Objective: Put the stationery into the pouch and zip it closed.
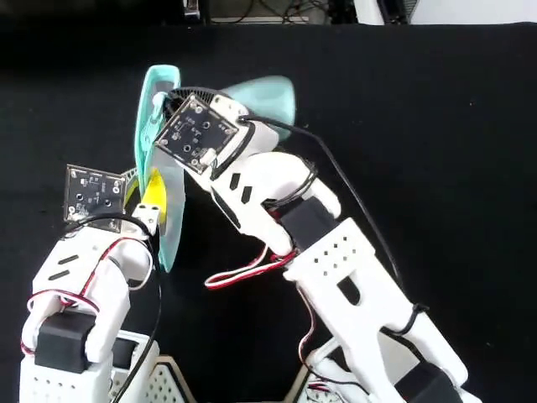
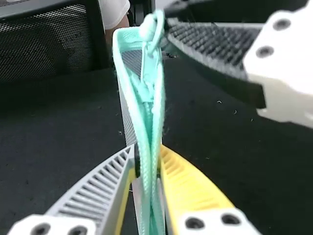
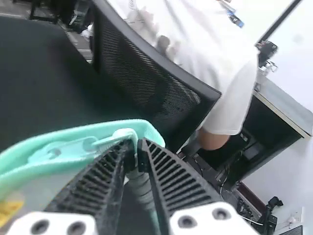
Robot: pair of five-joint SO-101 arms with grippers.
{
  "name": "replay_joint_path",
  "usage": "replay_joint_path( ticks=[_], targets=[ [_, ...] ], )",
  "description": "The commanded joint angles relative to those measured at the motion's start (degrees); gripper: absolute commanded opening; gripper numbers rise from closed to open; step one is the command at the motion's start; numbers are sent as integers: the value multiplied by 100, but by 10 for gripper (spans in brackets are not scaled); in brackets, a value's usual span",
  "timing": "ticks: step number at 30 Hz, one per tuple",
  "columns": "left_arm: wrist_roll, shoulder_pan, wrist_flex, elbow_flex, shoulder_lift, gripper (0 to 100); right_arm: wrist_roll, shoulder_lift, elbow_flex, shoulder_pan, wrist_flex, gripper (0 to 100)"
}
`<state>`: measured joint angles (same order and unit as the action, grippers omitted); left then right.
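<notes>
Two claws hold the green pouch [image 1: 161,92] up on its edge over the black table [image 1: 436,126].
The left claw [image 2: 146,164] is squeezed shut on the pouch's near end. At its far end, the right claw [image 3: 136,147] seems to pinch the zip's pull tab [image 3: 110,139] tight.

Left pincer [image 2: 147,157], right pincer [image 3: 136,148]: both clamped.

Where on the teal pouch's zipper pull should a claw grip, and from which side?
Grip the free end of the zipper pull, pinching its flat faces, from the right side of the pouch, across the zipper. The tab lies along the upturned edge and sticks out there; the right claw pinches it so.
</notes>
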<state>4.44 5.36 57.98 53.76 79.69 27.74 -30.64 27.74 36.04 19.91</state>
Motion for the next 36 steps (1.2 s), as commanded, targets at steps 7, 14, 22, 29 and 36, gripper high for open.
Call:
replay_joint_path(
  ticks=[7, 14, 22, 29, 36],
  targets=[
    [105, 110, 53, 40, -114, 65, -123, -13, -48, -273, -229, 13],
    [123, 127, 211, -22, -105, 53, -141, 391, -48, -615, -615, 13],
    [132, 127, 255, -75, -105, 52, -413, 971, -215, -853, -888, 13],
    [132, 127, 246, -57, -105, 52, -1046, 989, -268, -1240, -1108, 13],
    [132, 127, 255, -75, -105, 52, -1064, 1042, -338, -1345, -1116, 13]
  ],
)
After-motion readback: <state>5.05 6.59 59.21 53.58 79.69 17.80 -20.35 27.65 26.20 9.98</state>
